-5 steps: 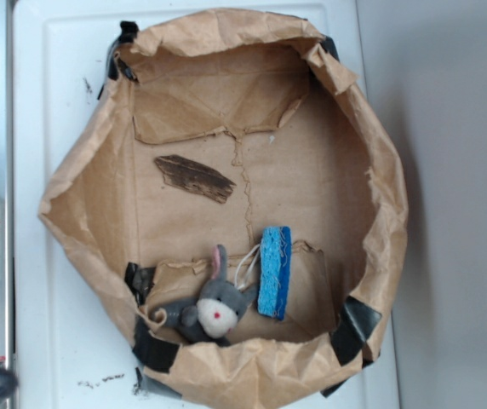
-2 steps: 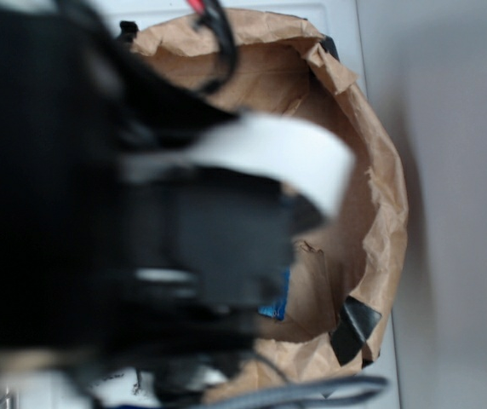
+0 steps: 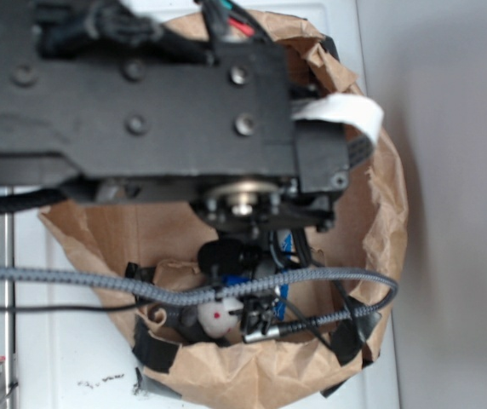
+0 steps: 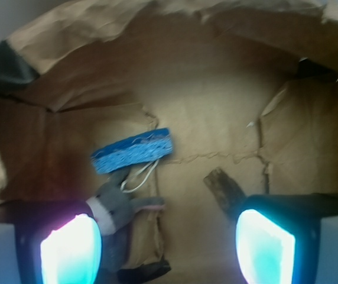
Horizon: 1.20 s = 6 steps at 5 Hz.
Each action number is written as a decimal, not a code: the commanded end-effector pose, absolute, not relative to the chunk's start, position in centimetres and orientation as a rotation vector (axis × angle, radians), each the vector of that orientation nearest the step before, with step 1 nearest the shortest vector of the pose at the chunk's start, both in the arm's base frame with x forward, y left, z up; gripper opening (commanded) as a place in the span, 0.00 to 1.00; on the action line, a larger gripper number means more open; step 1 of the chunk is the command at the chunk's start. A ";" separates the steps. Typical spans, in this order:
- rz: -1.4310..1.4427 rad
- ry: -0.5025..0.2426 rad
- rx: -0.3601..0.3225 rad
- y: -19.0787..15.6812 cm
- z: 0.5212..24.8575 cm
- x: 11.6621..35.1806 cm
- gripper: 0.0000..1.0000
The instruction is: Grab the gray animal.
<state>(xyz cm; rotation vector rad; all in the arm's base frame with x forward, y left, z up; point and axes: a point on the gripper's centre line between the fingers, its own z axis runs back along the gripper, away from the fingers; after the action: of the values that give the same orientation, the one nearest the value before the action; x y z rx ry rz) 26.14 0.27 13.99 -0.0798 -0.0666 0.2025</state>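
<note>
The gray animal (image 4: 119, 204), a small plush with a whitish muzzle and a pink-lined ear, lies on the floor of the brown paper bag (image 4: 57, 35). My gripper (image 4: 168, 245) hangs open above the bag floor. The toy sits just inside and partly behind the left finger (image 4: 71, 248), while the right finger (image 4: 265, 245) is far from it. In the exterior view only the toy's pale muzzle with its red nose (image 3: 215, 317) shows below the black arm (image 3: 141, 102), which hides the rest.
A blue sponge (image 4: 132, 151) lies just beyond the toy, with a white string loop between them. A dark wood piece (image 4: 225, 188) lies near the right finger. The bag's crumpled walls (image 3: 388, 213) ring everything; braided cables (image 3: 329, 277) cross over the bag.
Earlier the bag was uncovered with the arm out of view. The arm has since swung in over the bag and now hides the wood piece and most of the toy.
</note>
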 end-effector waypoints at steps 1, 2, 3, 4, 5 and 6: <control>0.202 -0.105 -0.076 0.7 15.0 26.4 1.00; 0.165 -0.118 -0.139 1.7 14.2 24.5 1.00; 0.144 -0.161 -0.105 1.8 11.4 24.1 1.00; 0.110 -0.189 -0.081 1.2 9.8 23.6 1.00; 0.070 -0.136 -0.149 -0.4 9.1 23.9 1.00; 0.050 -0.110 -0.214 -1.6 8.7 24.1 1.00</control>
<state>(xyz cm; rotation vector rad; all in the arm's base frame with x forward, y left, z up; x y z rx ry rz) 23.15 -1.65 7.49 -0.2151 -0.0583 0.0745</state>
